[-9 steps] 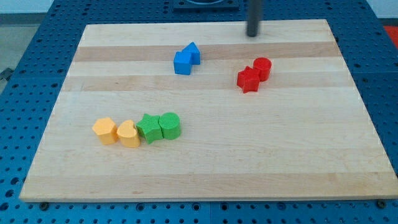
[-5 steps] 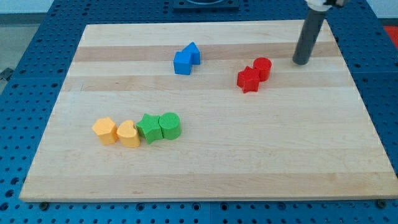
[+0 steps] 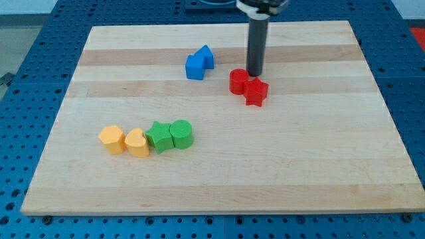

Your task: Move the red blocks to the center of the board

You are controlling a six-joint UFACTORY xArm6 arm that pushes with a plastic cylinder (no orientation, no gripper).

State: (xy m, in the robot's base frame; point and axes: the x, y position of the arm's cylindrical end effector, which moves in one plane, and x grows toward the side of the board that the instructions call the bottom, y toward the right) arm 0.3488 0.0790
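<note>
Swept from the counter's (image 3: 372, 133) right side to just above the red pair, tip (image 3: 254, 74) touching red cylinder (image 3: 238, 81) and red star (image 3: 255, 91), both shoved left toward centre, slightly high-right yet; no pincer fitted, only rod.

A pale wooden board (image 3: 219, 179) with darker grain bands fills most of the frame, resting on a blue perforated table (image 3: 26, 79) visible along every edge under even light.
</note>
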